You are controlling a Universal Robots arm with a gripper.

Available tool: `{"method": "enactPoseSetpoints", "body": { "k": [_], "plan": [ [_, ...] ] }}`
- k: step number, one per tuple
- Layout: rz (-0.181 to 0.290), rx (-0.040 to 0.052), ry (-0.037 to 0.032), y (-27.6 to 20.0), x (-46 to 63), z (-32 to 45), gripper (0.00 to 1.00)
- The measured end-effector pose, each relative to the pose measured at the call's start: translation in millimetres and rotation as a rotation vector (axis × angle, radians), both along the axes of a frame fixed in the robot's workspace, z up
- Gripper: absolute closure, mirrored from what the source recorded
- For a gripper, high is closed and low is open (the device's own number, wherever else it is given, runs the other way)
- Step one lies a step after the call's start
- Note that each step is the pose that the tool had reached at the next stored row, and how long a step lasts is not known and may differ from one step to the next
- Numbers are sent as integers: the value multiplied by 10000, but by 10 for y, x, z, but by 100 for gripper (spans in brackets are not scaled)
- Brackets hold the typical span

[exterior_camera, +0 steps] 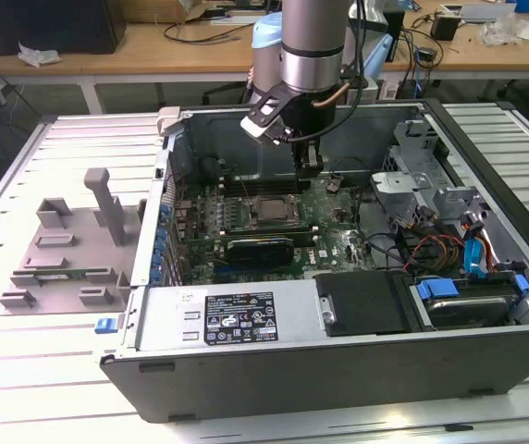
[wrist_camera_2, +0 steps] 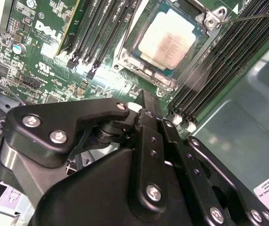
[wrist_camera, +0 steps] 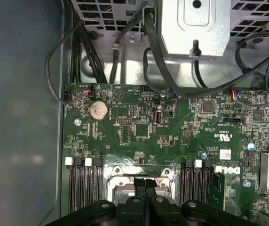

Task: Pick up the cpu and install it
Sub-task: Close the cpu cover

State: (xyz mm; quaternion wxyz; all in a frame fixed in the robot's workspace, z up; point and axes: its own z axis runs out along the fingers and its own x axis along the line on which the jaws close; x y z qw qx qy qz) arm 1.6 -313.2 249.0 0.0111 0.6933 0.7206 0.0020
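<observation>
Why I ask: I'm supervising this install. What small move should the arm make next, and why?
Probably a short straight lift off the motherboard: the cpu lies flat in its socket, and the gripper hangs near the socket's edge, fingers shut on nothing.

Exterior view high, wrist views over motherboard [wrist_camera: 139,127]

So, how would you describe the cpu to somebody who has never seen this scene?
Inside the open computer case, find the green motherboard. The cpu lies in the metal-framed socket between two banks of black memory slots; it is the only flat, dull silvery square.
</observation>
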Motion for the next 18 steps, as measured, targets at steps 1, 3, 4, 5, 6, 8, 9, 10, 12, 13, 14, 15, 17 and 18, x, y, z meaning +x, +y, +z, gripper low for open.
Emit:
{"method": "enactPoseSetpoints", "body": {
  "k": [1, 3, 4, 5, 6, 8, 9, 10, 12, 13, 14, 15, 17, 18],
  "plan": [
    [0, 0, 0, 0, 0, 0, 89],
    [-1, 0, 0, 0, -1, 0, 89],
    [-4, 1, 0, 0, -9, -1, 89],
    [-1, 4, -2, 1, -18, -7, 89],
    [-2, 4, -2, 1, -28, -12, 89],
    [0, 1, -1, 0, -71, -52, 89],
    [-1, 1, 0, 0, -89, -69, 89],
    [-1, 1, 0, -2, -106, -82, 89],
    [-2, -1, 2, -3, -136, -93, 89],
    [-1, 0, 1, -5, -154, -96, 89],
    [-1, 1, 1, -8, -170, -99, 89],
    [0, 1, 1, -13, -191, -101, 89],
    [-2, 2, 0, -23, -244, -105, 89],
    [-1, 1, 0, -22, -248, -105, 89]
  ]
}}
